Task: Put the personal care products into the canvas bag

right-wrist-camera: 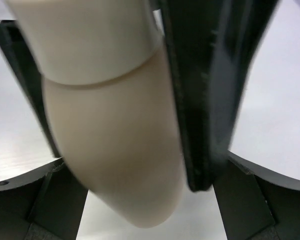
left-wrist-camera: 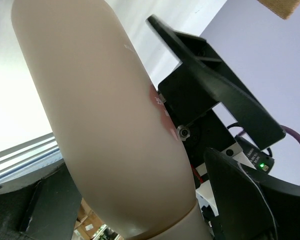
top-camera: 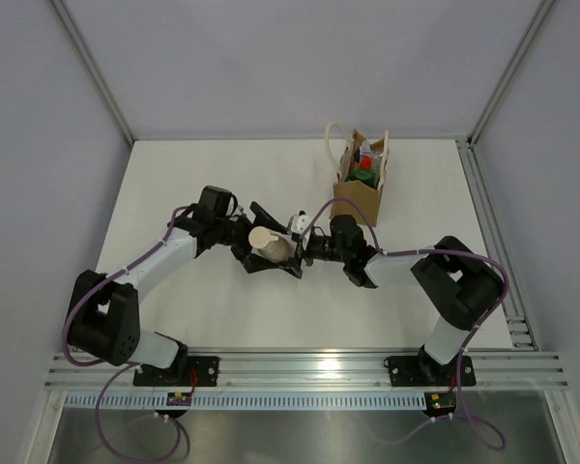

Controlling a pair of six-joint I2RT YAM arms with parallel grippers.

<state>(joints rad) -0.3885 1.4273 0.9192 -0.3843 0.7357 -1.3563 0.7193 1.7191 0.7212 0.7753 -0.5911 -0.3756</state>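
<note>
The beige pump bottle (top-camera: pixel 269 244) hung mid-table, left of the canvas bag (top-camera: pixel 360 196), between both arms: the right gripper (top-camera: pixel 303 247) was open around it, the left gripper (top-camera: pixel 268 253) stood spread, so the right should probably close before the left backs away squarely.

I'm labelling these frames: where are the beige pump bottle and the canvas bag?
beige pump bottle (top-camera: pixel 271 244), top external view, on its body.
canvas bag (top-camera: pixel 359 204), top external view, on its tan front wall.
</note>
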